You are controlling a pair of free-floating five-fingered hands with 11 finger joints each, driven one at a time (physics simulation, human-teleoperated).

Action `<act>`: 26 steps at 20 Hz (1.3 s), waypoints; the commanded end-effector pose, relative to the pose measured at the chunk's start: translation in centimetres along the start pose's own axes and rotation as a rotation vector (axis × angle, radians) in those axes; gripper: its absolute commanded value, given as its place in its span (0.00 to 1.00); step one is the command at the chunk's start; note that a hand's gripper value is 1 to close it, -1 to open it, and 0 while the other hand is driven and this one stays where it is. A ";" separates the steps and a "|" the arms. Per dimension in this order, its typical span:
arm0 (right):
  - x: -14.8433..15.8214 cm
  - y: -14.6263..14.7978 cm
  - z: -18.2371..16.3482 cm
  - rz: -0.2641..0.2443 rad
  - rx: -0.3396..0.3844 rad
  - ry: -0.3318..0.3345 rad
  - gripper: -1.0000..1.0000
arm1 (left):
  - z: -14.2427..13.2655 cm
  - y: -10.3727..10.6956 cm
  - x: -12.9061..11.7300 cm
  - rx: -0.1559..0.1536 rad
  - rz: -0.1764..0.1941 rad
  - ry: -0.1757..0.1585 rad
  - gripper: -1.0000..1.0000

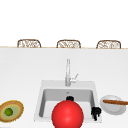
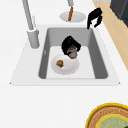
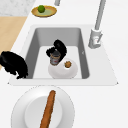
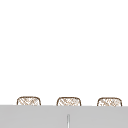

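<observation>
My left hand [image 1: 69,98] is down in the sink basin [image 2: 50,37], its fingers curled round a small grey can [image 2: 72,53]. The same hand [image 3: 59,47] holds the can [image 3: 55,59] upright at the edge of a white plate [image 3: 62,71] lying on the sink floor. Whether the can rests on the plate or hangs just above it I cannot tell. A small brown food piece [image 3: 67,64] lies on that plate [image 2: 67,67]. My right hand [image 1: 95,111] hovers over the sink's front right corner, fingers hanging relaxed [image 2: 94,17], holding nothing [image 3: 13,65].
A large red ball [image 1: 67,115] covers the sink's front in the front view. The faucet [image 1: 67,72] stands behind the basin. Right of the sink lies a white plate [image 1: 111,108] with a long brown loaf [image 3: 48,110]. A yellow-brown bowl [image 1: 16,106] with a green fruit [image 1: 9,111] sits at left.
</observation>
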 end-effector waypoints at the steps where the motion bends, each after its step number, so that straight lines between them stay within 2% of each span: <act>1: 0.0 0.0 0.0 0.000 0.000 0.000 0.50 | 0.1 -0.2 -1.2 -0.008 0.001 -0.009 1.00; 6: 0.0 0.0 0.0 0.000 0.000 0.000 0.50 | 0.1 -1.3 -3.3 0.001 -0.012 -0.002 1.00; 10: 0.0 0.0 0.0 0.000 0.000 0.000 0.50 | -0.2 -2.9 -5.1 0.010 -0.006 -0.012 1.00; 12: 0.0 0.0 0.0 0.000 0.000 0.000 0.50 | 0.0 -3.6 -6.0 0.012 -0.043 -0.018 1.00; 15: 0.0 0.0 0.0 0.000 0.000 0.000 0.50 | 0.1 -4.5 -7.3 0.010 -0.076 -0.018 1.00; 17: 0.0 0.0 0.0 0.000 0.000 0.000 0.50 | 0.1 -3.3 -6.8 0.003 -0.095 -0.010 1.00; 19: 0.0 0.0 0.0 0.000 0.000 0.000 0.50 | -0.1 -3.2 -6.5 -0.004 -0.104 -0.004 1.00; 20: 0.0 0.0 0.0 0.000 0.000 0.000 0.50 | 0.0 -3.2 -6.6 -0.004 -0.105 -0.005 1.00; 22: 0.0 0.0 0.0 0.000 0.000 0.000 0.50 | 0.1 -3.7 -7.2 0.006 -0.065 -0.002 1.00; 26: 0.0 0.0 0.0 0.000 0.000 0.000 0.50 | 0.1 -4.1 -7.3 0.014 -0.029 0.000 1.00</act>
